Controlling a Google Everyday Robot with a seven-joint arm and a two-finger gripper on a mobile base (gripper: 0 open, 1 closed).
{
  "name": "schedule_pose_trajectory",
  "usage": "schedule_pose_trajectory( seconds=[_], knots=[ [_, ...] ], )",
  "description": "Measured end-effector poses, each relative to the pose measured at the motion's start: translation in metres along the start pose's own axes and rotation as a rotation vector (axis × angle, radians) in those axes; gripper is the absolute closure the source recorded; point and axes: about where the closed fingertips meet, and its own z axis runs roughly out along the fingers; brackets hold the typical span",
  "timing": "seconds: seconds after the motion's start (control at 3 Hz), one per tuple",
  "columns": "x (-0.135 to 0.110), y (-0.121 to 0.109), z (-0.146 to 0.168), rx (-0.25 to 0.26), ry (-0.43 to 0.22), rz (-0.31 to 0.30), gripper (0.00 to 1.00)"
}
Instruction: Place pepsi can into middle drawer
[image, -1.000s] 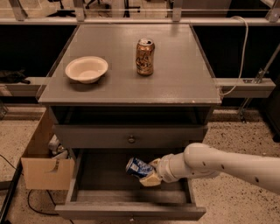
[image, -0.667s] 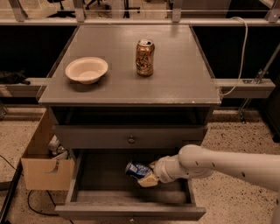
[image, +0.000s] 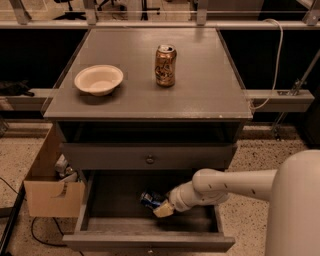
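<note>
Pepsi can (image: 149, 199) sits low in the centre of your frame, inside the open middle drawer (image: 115, 201), and the gripper (image: 161, 207) has it. The jaws are closed narrow on the can's right side, with one pale fingertip (image: 164, 210) showing just below and to the right of the blue body. You see the can tilted rather than upright, over the drawer's dark floor; whether it touches that floor you cannot tell. The white arm (image: 230, 186) reaches in from the lower right of the frame, crossing over the drawer's right wall, and a large white part of the robot fills the bottom right corner.

The Pepsi can and the gripper are all that shows in the middle drawer. Its floor is bare and dark, its low grey walls run down the left and right, and its front edge lies along the bottom of the frame. Just above it, a shut drawer front (image: 100, 156) with a round knob (image: 150, 159) spans the bench, and over that is a dark open gap under the top.

On the bench (image: 210, 95) a gold-brown can (image: 165, 65) stands upright in the upper centre. A shallow cream bowl (image: 98, 79) sits to its left, well apart, its inside bare. At the lower left, just beside the bench, an open cardboard box (image: 50, 199) stands on the speckled floor, with pale things in it that you cannot make out.
</note>
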Motion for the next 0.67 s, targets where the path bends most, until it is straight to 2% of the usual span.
schedule_pose_trajectory(
  seconds=[0.33, 0.67],
  knots=[
    [0.0015, 0.0002, 0.0040, -0.004, 0.005, 0.002, 0.84],
    [0.0015, 0.0002, 0.0040, -0.004, 0.005, 0.002, 0.61]
  ],
)
